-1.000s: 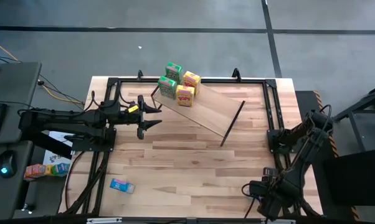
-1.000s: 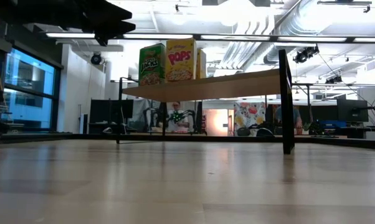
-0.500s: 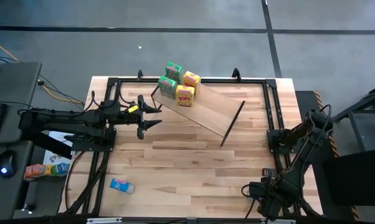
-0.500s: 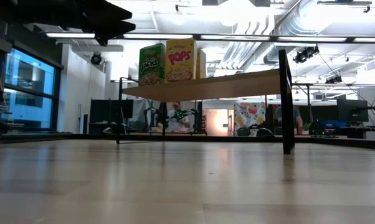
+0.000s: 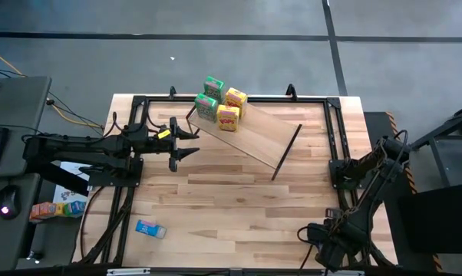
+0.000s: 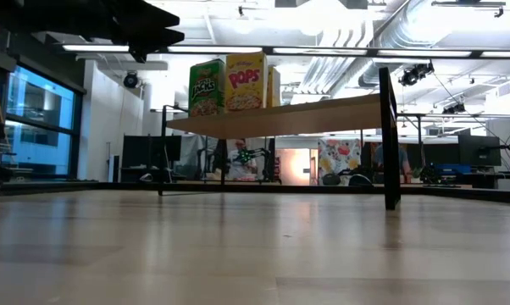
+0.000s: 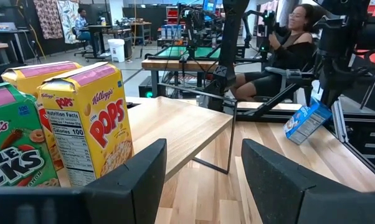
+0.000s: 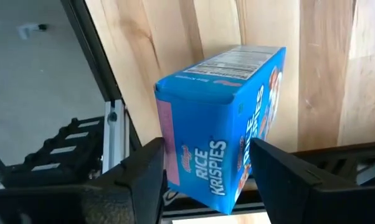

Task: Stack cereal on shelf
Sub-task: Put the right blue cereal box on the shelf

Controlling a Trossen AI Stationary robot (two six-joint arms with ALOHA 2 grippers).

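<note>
High view, left claw (image 5: 186, 142) released beside shelf (image 5: 254, 138) edge, right claw (image 8: 203, 186) apparently grasping blue box (image 8: 222, 124).

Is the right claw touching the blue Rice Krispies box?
Touching. In the right wrist view the blue Rice Krispies box sits clamped between the right claw's fingers.

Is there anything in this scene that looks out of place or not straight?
Yes. One blue cereal box lies flat on the table near the left front corner, far from the shelf. The shelf itself sits at a slant to the table's edges. The four boxes on it stand upright.
</note>
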